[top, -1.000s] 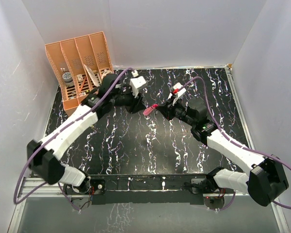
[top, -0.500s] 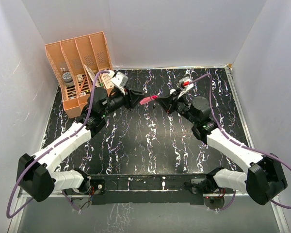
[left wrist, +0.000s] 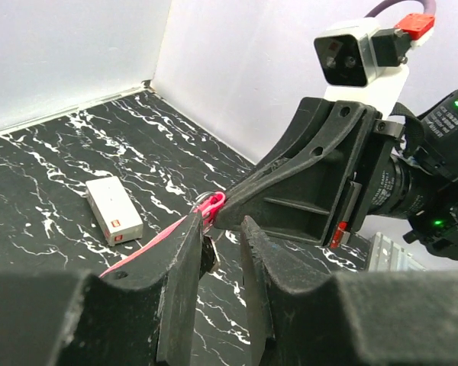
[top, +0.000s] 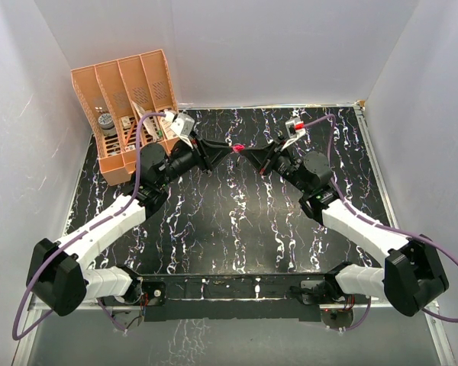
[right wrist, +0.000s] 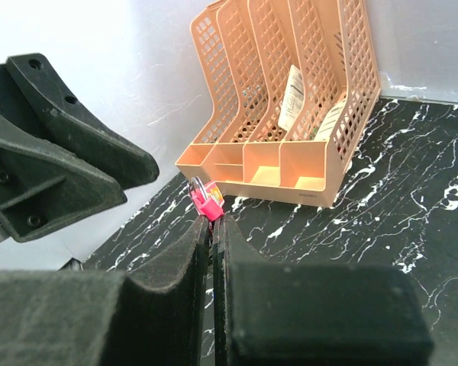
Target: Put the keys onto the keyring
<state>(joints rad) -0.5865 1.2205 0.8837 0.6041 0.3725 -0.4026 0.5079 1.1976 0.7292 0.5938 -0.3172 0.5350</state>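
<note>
Two grippers meet tip to tip above the table. Seen from its own wrist, the left gripper point(left wrist: 219, 231) has its fingers point(left wrist: 185, 263) slightly parted, with no clear hold on anything. A small dark key point(left wrist: 208, 255), partly hidden, hangs in the gap. The pink strip of the keyring point(left wrist: 207, 208) runs up along the left finger to a ring just past the tips. Straight ahead, right at that ring end, is the tip of the right gripper point(right wrist: 212, 221). Its fingers are all but closed and pinch the strip's pink end. Farther ahead and left of the left gripper, a white box point(left wrist: 114, 211) lies on the table point(left wrist: 53, 168). Beyond the right gripper, ahead and to its right, an orange rack point(right wrist: 290, 114) stands by the wall.
</note>
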